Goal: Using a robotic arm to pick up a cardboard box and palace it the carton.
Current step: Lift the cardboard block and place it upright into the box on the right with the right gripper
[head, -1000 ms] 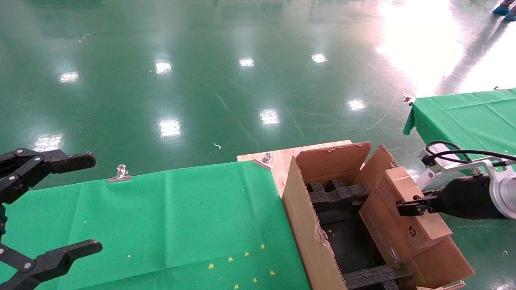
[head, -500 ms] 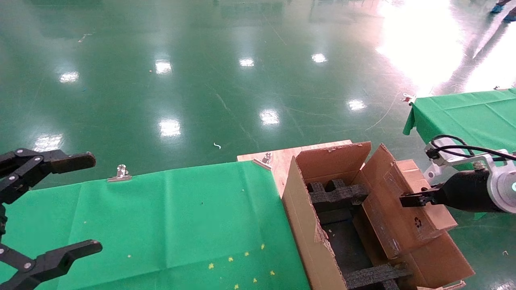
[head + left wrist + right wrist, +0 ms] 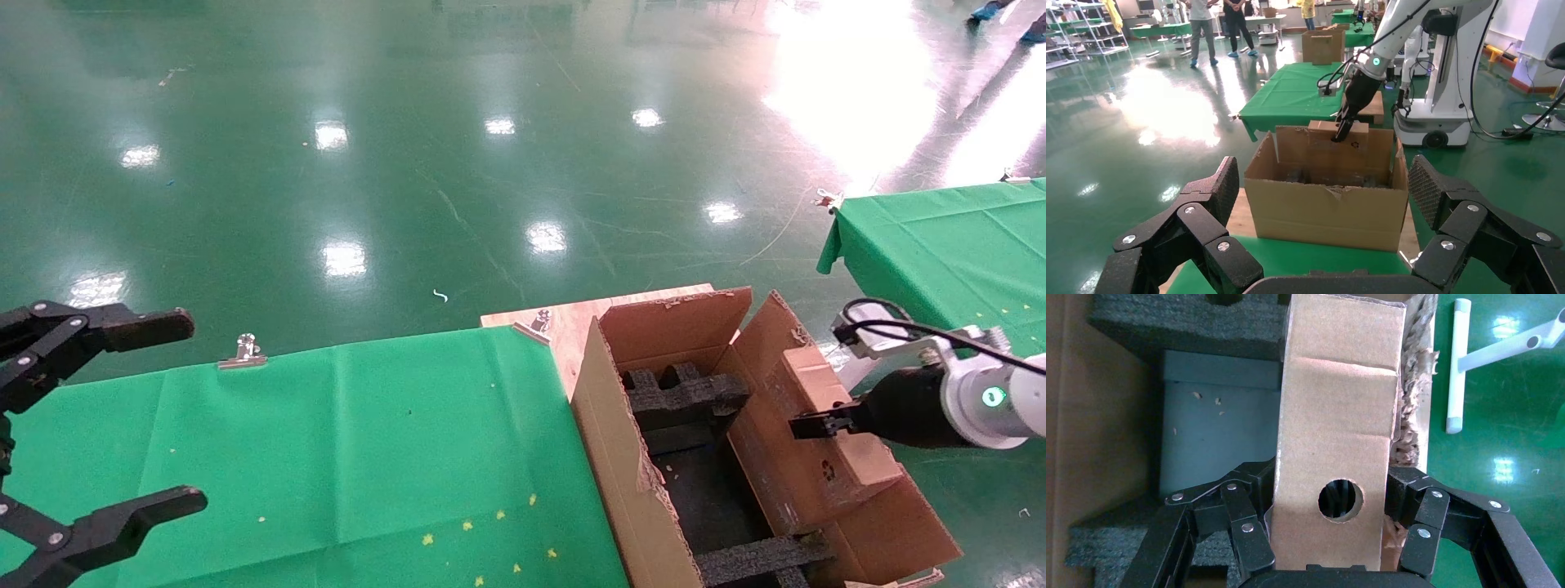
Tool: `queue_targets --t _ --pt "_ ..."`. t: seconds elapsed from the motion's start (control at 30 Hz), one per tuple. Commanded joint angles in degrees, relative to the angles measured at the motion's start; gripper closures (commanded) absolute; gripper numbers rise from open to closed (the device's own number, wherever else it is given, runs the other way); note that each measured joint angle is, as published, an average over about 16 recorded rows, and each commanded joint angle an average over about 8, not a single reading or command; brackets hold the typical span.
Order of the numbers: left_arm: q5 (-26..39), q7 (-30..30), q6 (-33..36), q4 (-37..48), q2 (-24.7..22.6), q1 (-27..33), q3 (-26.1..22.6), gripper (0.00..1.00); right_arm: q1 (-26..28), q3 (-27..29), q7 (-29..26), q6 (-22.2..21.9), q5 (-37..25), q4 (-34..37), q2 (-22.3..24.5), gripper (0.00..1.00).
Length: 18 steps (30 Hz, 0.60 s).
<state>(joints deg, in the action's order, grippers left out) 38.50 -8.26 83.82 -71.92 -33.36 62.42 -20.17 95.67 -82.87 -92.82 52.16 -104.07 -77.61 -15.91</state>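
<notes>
Over at roughly 4 o'clock in my head view, the right gripper (image 3: 805, 426) is clamped on the cardboard box (image 3: 825, 429), one black finger on each broad side. From the right wrist camera the box (image 3: 1337, 435) is a flat brown slab with a neat round hole punched in its face and a soft crease across the middle, and the linked black fingers (image 3: 1251, 539) with their silver rivets are pressed right up against it. The robotic arm (image 3: 964, 400) behind it is white with a silver wrist, a green light on it and a black cable looping over the top.

I've got the box tilted and hanging along the 3 o'clock wall of the carton (image 3: 621, 457), partly down inside the opening, leaning near the raised flap there. Can't tell if it actually touches the flap. The carton is big corrugated brown stuff, flaps up, ragged torn edges, and inside sit chunky black foam inserts (image 3: 682, 396) with a spongy look, plus a flat dark floor between them.

The carton sits on a bare wooden board (image 3: 564, 322) at the end of a table with a smooth green cloth (image 3: 327, 441), held by a shiny metal clip (image 3: 243, 351) at 9 o'clock.

My left gripper (image 3: 122, 425) is parked at 8 o'clock, fingers spread wide apart, holding nothing. Its pads (image 3: 1424, 193) have a fine dimpled texture.
</notes>
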Motion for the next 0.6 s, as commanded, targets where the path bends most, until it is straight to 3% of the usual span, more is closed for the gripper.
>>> queue_targets --t 0.03,0.6 --pt "0.0 0.0 0.0 0.0 0.0 0.0 0.0 0.00 -0.6 -0.3 -1.0 -0.5 -0.6 0.0 -0.5 1.00" --pt "0.0 0.0 0.0 0.0 0.0 0.0 0.0 0.00 -6.3 -2.7 -14.5 -8.5 -15.4 0.0 -3.5 1.00"
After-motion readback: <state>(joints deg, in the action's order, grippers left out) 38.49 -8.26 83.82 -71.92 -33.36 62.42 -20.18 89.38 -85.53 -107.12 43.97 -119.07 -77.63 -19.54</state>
